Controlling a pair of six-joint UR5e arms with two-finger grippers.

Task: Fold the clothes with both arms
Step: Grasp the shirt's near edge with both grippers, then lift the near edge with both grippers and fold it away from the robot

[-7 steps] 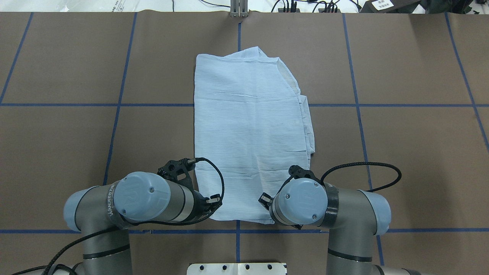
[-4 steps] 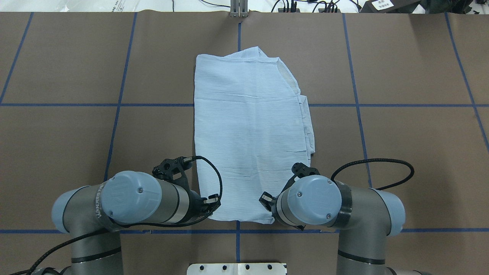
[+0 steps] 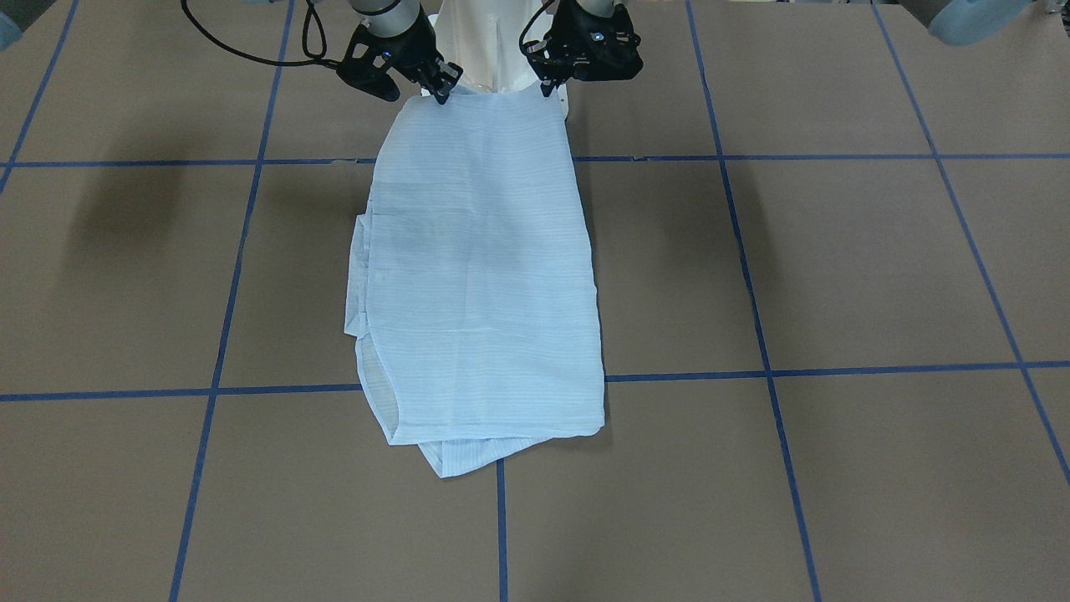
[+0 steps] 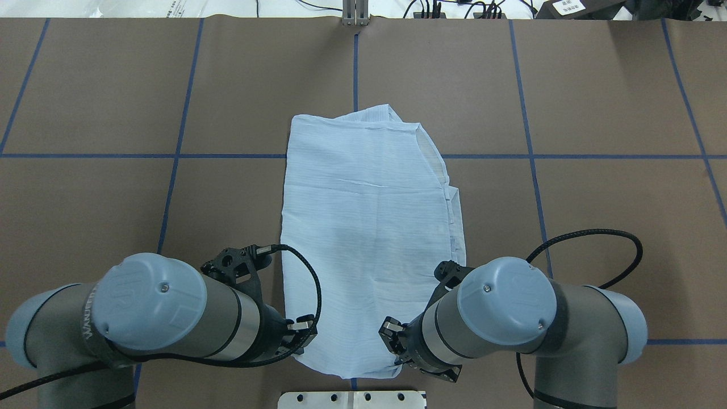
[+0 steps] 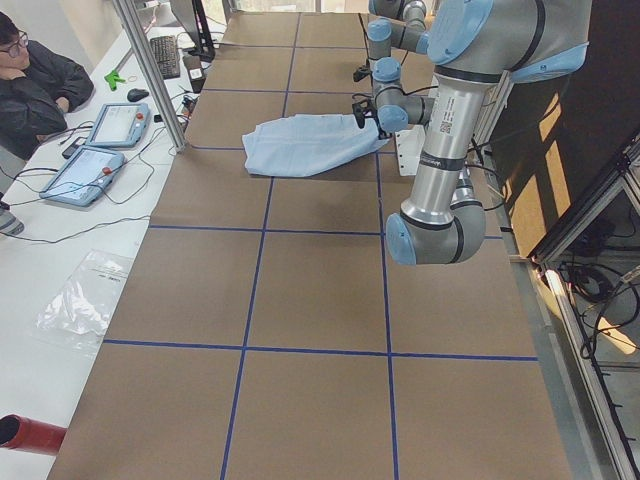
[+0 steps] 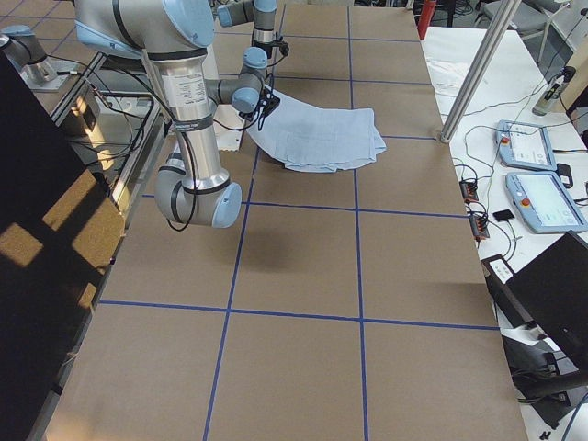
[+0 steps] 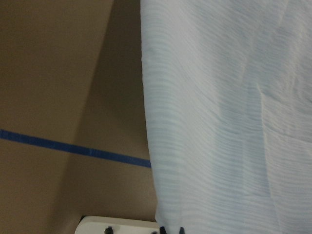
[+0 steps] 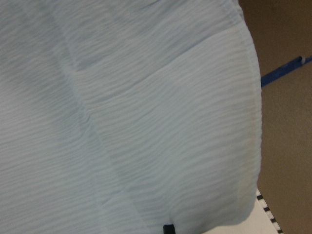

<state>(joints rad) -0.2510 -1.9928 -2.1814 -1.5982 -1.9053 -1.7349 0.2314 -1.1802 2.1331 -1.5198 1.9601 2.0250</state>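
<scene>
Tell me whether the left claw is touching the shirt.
Touching. In the front-facing view the left claw pinches one near corner of the shirt, and that edge hangs lifted from it.

Left arm (image 4: 218,324): grey-silver tubular links, a light blue domed joint cap (image 4: 142,301) with one small screw (image 4: 163,288), and a black band (image 4: 91,324) with white lettering.
Right arm (image 4: 573,318): same build and colours.
A black braided cable (image 4: 315,289) loops off each wrist.
Left end effector (image 3: 545,86) and right end effector (image 3: 441,90): both black.
White base plate (image 4: 352,399) with dark holes, at the near edge of the counter (image 4: 625,85).
</scene>
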